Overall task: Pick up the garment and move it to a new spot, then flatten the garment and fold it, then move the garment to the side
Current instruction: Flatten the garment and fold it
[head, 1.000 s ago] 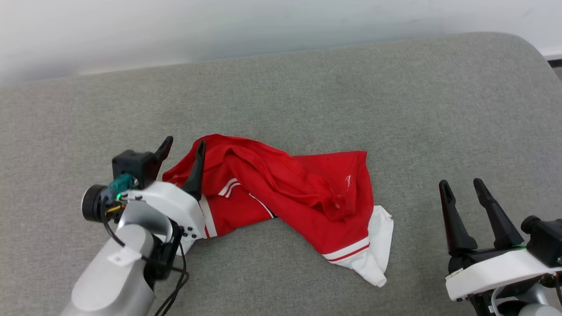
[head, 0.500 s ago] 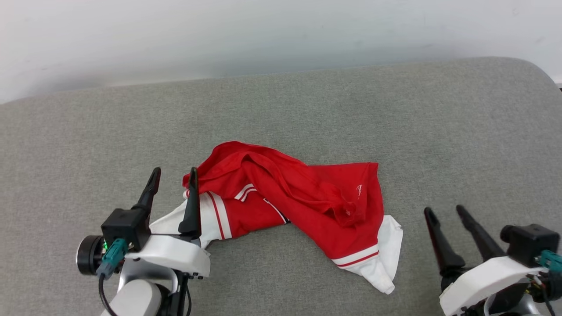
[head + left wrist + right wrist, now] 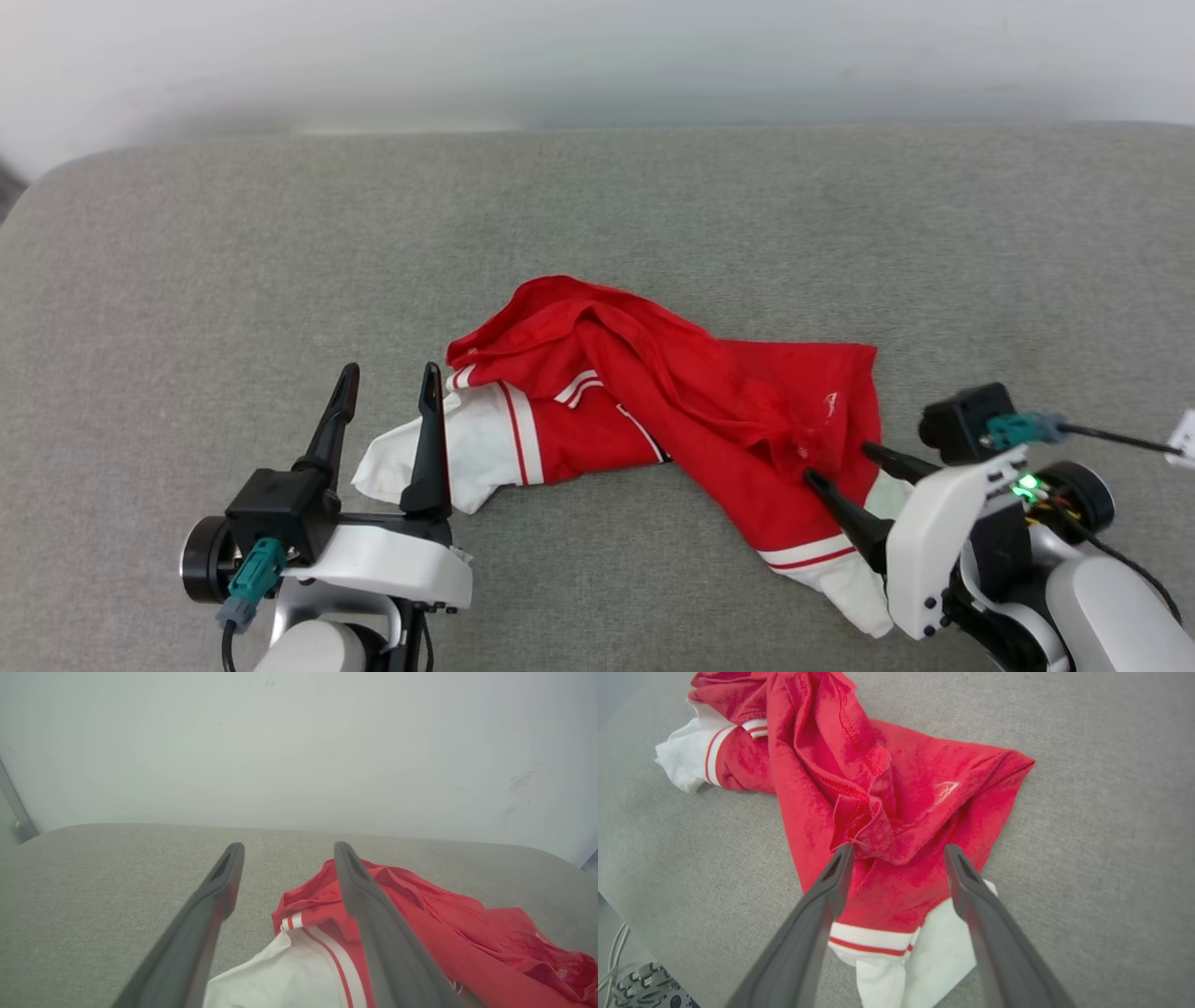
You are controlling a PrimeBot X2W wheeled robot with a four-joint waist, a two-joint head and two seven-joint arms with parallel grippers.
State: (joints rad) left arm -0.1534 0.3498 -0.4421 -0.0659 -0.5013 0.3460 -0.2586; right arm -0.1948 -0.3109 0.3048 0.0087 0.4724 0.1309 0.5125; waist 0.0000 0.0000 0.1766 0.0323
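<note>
Red jersey T-shirt (image 3: 672,392) lying crumpled mid grey padded surface (image 3: 187,280). Left gripper (image 3: 389,371), right gripper (image 3: 839,463) — jaws gaping wide, gripping nothing. Risk: right one pinching bunched folds, lifting lopsided, twisting cloth worse.

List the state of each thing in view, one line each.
Garment: crumpled and twisted, not folded, lying on the cushion.
Left gripper: open, empty, beside the left sleeve.
Right gripper: open, empty, fingers astride the red cloth just above the right sleeve; contact unclear.
</note>
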